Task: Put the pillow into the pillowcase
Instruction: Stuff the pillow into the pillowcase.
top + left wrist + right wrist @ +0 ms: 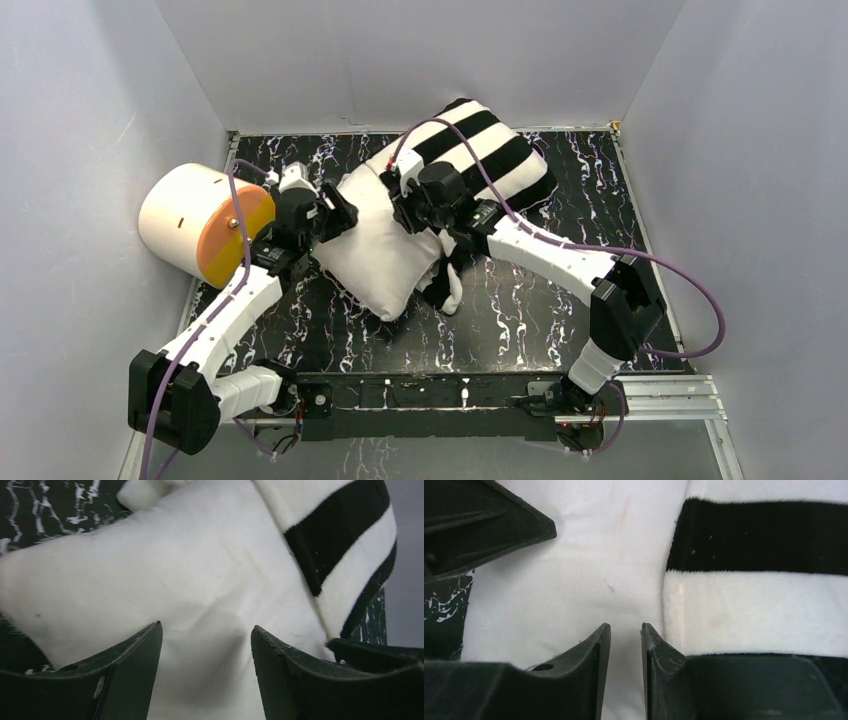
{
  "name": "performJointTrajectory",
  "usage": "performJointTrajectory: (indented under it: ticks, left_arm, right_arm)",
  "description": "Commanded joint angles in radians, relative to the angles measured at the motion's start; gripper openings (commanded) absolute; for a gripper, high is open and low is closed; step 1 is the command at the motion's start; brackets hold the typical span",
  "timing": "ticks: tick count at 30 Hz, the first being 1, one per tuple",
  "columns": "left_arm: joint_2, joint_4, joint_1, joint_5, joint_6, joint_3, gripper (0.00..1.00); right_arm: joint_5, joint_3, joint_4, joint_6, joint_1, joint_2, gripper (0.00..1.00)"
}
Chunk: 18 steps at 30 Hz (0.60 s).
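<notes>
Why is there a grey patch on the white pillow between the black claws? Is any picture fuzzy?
Left wrist view: the grey patch is shadow from the left gripper on the pillow. Right wrist view: evenly bright, the pillowcase stripes sharp. Top view: soft light, no glare, nothing fuzzy.

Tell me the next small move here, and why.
Probably shut the right tool on the pillowcase edge beside it and tug it further over the pillow. Roughly half the pillow lies bare outside the stripes, the right tool's jaws stand slightly apart right at that edge, and the left tool hangs open over bare white fabric, gripping nothing.
</notes>
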Motion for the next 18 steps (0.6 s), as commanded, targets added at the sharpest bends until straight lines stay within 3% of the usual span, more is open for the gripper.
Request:
performJointTrajectory:
  ticks: [1, 5, 13, 16, 18]
  left_arm:
    - [0.011, -0.154, 0.074, -0.056, 0.082, 0.096, 0.66]
    - [0.048, -0.131, 0.141, -0.057, 0.113, 0.142, 0.68]
    - [0.181, -0.066, 0.211, 0.081, 0.087, 0.147, 0.70]
    - [0.201, -0.014, 0.212, 0.109, 0.081, 0.108, 0.65]
    - [0.219, 0.016, 0.212, 0.140, 0.077, 0.082, 0.56]
  right_arm:
    - [0.088, 0.223, -0.094, -0.125, 0.008, 0.027, 0.39]
    - [0.138, 0.461, -0.184, -0.217, 0.004, 0.187, 0.46]
    - [0.207, 0.909, -0.272, -0.426, -0.006, 0.535, 0.54]
    - [0.216, 0.980, -0.259, -0.486, -0.012, 0.618, 0.56]
    - [0.217, 1.016, -0.263, -0.506, -0.023, 0.667, 0.58]
